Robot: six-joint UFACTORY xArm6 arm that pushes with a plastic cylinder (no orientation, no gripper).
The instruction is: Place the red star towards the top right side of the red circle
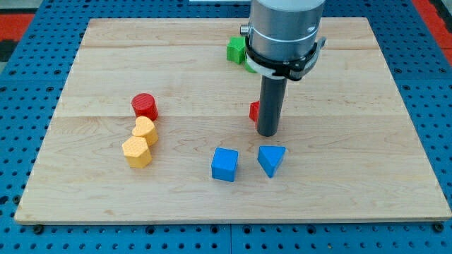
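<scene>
Nearest the view's bottom sit two blue blocks, but going left to right the first things are on the view's left: a red circle (145, 106), and just below it two yellow blocks touching each other, the upper yellow block (145, 130) right under the circle and the lower yellow block (136, 152) slightly left of that. Their exact shapes are hard to make out.

Further right, near the bottom middle, lie a blue cube (224, 164) and, just beside it, a blue triangle (271, 159), apart from each other.

Above the triangle stands my rod, with my tip (266, 133) resting on the board (353, 197). This arm carries no gripper, so there are no jaws to be apart or together. A sliver of red, the red star (253, 111), shows at the rod's left edge, touching or almost touching it; most of it is hidden behind the rod. Behind the arm's body at the view's top a green block (236, 50) peeks out, shape unclear.

As for progress, I judge the task barely under way: the star lies well apart from the circle, far to its right at about the same height. What is left is a long push leftward, ending with the star above and right of the circle.
</scene>
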